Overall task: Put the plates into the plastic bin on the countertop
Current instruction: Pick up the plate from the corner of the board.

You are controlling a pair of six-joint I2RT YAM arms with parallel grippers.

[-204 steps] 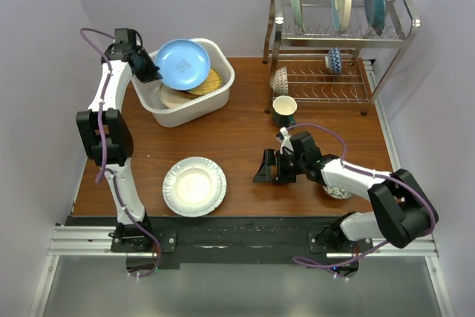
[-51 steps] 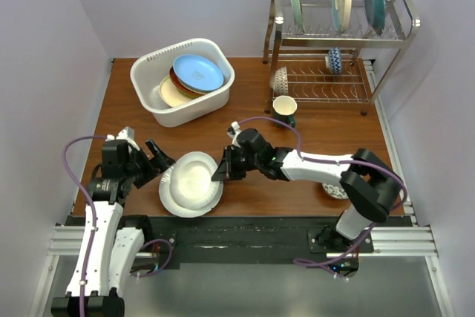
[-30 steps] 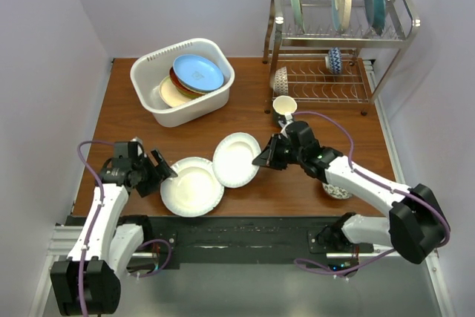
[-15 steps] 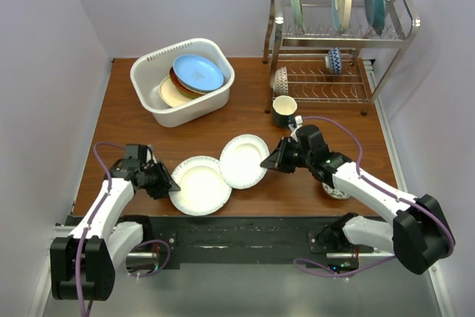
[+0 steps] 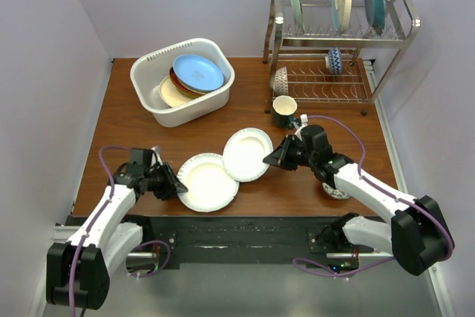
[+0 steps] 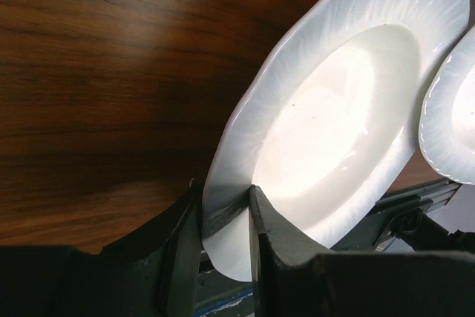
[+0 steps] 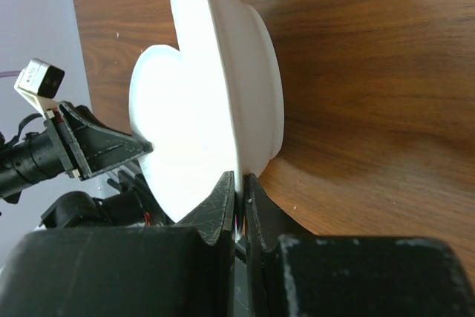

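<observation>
Two white plates lie near the front of the countertop [image 5: 133,135]. My left gripper [image 5: 172,185] [image 6: 225,200] is shut on the left rim of the nearer white plate [image 5: 209,182] [image 6: 334,124]. The second white plate [image 5: 247,154] [image 7: 256,72] is tilted up off the wood and overlaps the first one's right edge. My right gripper [image 5: 276,158] [image 7: 239,180] is shut on its right rim. The white plastic bin [image 5: 151,67] at the back left holds a light blue plate [image 5: 198,70] on top of other plates.
A steel dish rack [image 5: 338,50] at the back right holds three upright plates and two small bowls. A dark green mug [image 5: 283,111] stands just behind my right gripper. A small patterned bowl [image 5: 338,191] sits under my right forearm.
My left gripper has slid in from the left and shut on the near plate's rim, pushing that plate a little right. My right gripper has carried the second plate slightly back and right.
</observation>
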